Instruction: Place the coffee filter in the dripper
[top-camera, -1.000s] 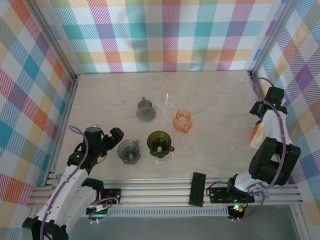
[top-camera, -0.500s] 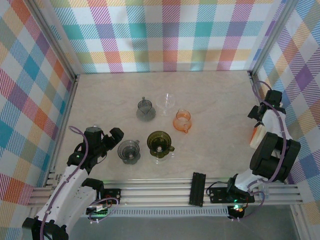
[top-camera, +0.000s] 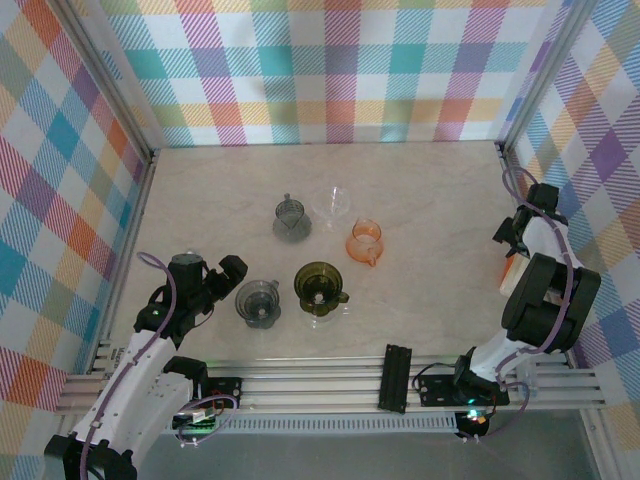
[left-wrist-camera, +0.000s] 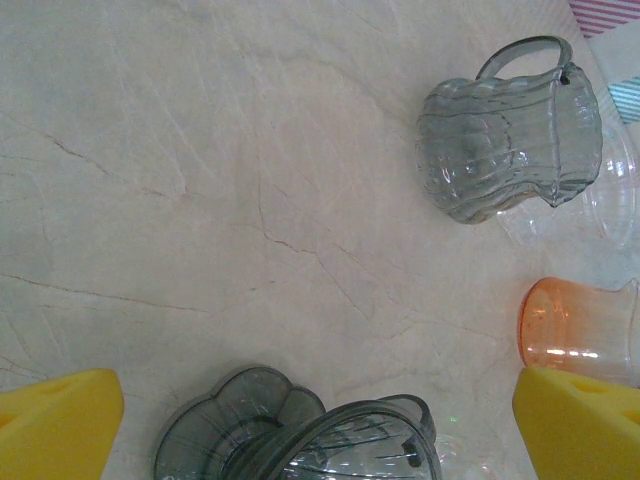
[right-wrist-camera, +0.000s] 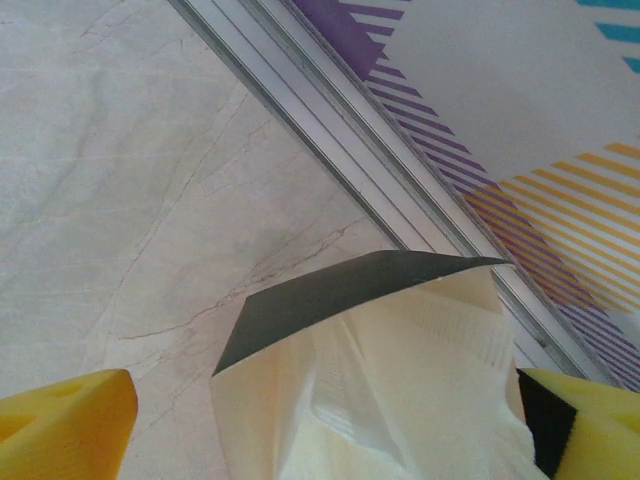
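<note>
Right gripper (right-wrist-camera: 325, 385): yellow fingers (right-wrist-camera: 60, 425) are spread wide with nothing clamped. The coffee filter stack (right-wrist-camera: 400, 390), white crimped paper with a dark card (right-wrist-camera: 340, 295) at its far side, stands between them. The finger at the frame's left is clear of the paper. The other sits just beside the stack's edge; I cannot tell whether it touches. The stack is at the table's right edge, near the aluminium rail (right-wrist-camera: 330, 130) at the foot of the wall.

Left gripper (left-wrist-camera: 318, 390): fingers released and empty, hanging over a grey dripper (left-wrist-camera: 300, 440) at front left.

Surface: pale marbled tabletop (top-camera: 440, 200). A mid-table cluster, well apart from the filters, holds a dark green dripper (top-camera: 320, 288), an orange dripper (top-camera: 365, 240), a clear dripper (top-camera: 335, 205) and a grey ribbed glass jug (left-wrist-camera: 510, 150).

Enclosure: pastel plaid walls (top-camera: 340, 70) on three sides.
</note>
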